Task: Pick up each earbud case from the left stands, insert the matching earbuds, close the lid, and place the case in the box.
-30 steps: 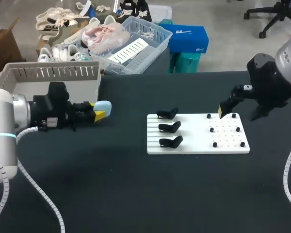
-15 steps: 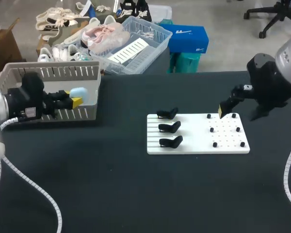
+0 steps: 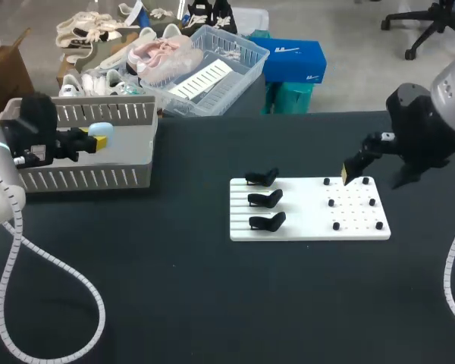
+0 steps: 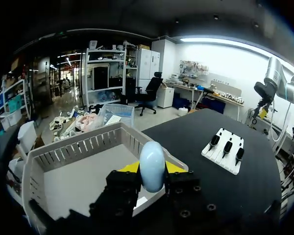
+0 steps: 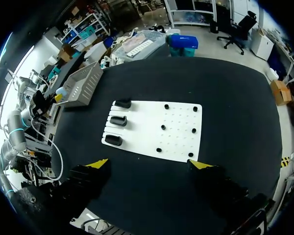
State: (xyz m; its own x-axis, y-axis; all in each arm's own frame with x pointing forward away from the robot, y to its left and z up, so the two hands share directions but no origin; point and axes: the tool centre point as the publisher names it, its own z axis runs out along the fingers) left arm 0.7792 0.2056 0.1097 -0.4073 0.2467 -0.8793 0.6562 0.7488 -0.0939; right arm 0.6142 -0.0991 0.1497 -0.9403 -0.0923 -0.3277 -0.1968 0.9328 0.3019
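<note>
My left gripper (image 3: pixel 95 139) is shut on a pale blue earbud case (image 3: pixel 101 133), holding it over the grey slatted box (image 3: pixel 83 178) at the table's left. In the left wrist view the case (image 4: pixel 152 166) stands upright between the yellow-tipped fingers (image 4: pixel 130 168), above the box's bare floor (image 4: pixel 83 181). The white board (image 3: pixel 309 208) lies mid-table with three black stands (image 3: pixel 266 199) on its left half, all bare, and small black pegs (image 3: pixel 356 205) on its right half. My right gripper (image 5: pixel 149 165) hangs open above the board's (image 5: pixel 176 131) right side; its yellow tip (image 3: pixel 344 174) shows in the head view.
Behind the table's far edge sit a clear basket (image 3: pixel 205 72) and a blue box (image 3: pixel 293 59). Dark tabletop (image 3: pixel 212 296) stretches in front of the board and the grey box. The left arm's white cable (image 3: pixel 53 265) loops over the table's left.
My left arm has carried the pale blue case leftward from beside the box's right end to over the box. The right arm has not moved.
</note>
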